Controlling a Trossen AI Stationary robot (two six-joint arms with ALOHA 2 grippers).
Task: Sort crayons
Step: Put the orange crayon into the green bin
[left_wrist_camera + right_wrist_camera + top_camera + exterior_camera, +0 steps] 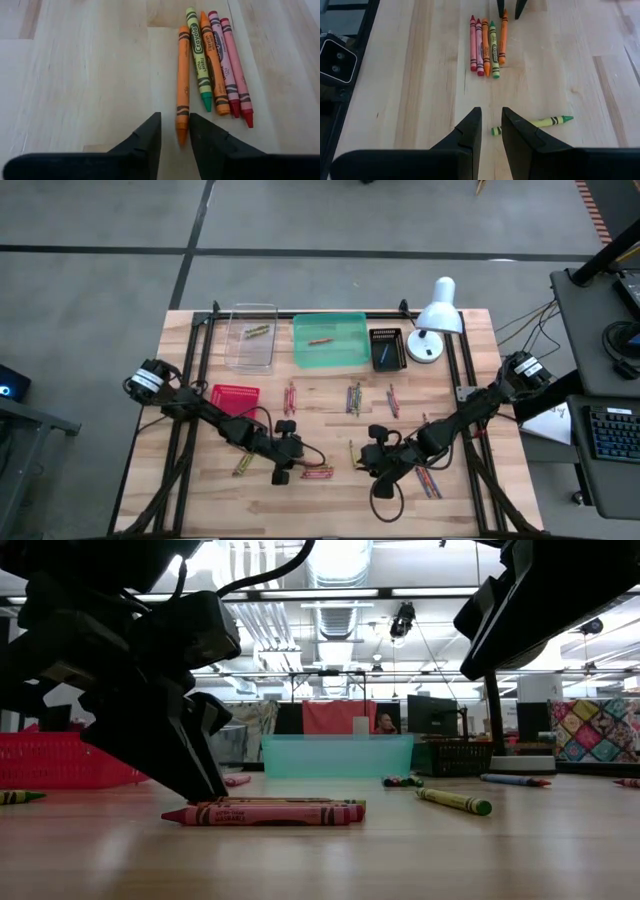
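Note:
Five crayons (210, 65) lie side by side on the wooden table near its front. The orange crayon (183, 75) lies slightly apart from the rest. My left gripper (175, 137) slants down at it, its fingers narrowly apart on either side of the crayon's pointed end (181, 136). The same group (317, 473) shows in the high view and, low on the table (265, 812), in the low view. My right gripper (491, 127) hovers to the right, narrowly open and holding nothing, beside a lone green crayon (532, 124). My left gripper has a finger on each side of the orange crayon's pointed end (181, 136), slanting down along the crayon. A gap shows beside the tip, and I cannot tell whether a finger touches it. The crayon lies flat on the table.
At the back stand a clear box (251, 335), a teal tray (330, 355), a black mesh basket (387, 348) and a white lamp (432, 320). A red mesh basket (235, 398) sits by the left arm. More crayon groups (353, 397) lie mid-table and at front right (430, 480).

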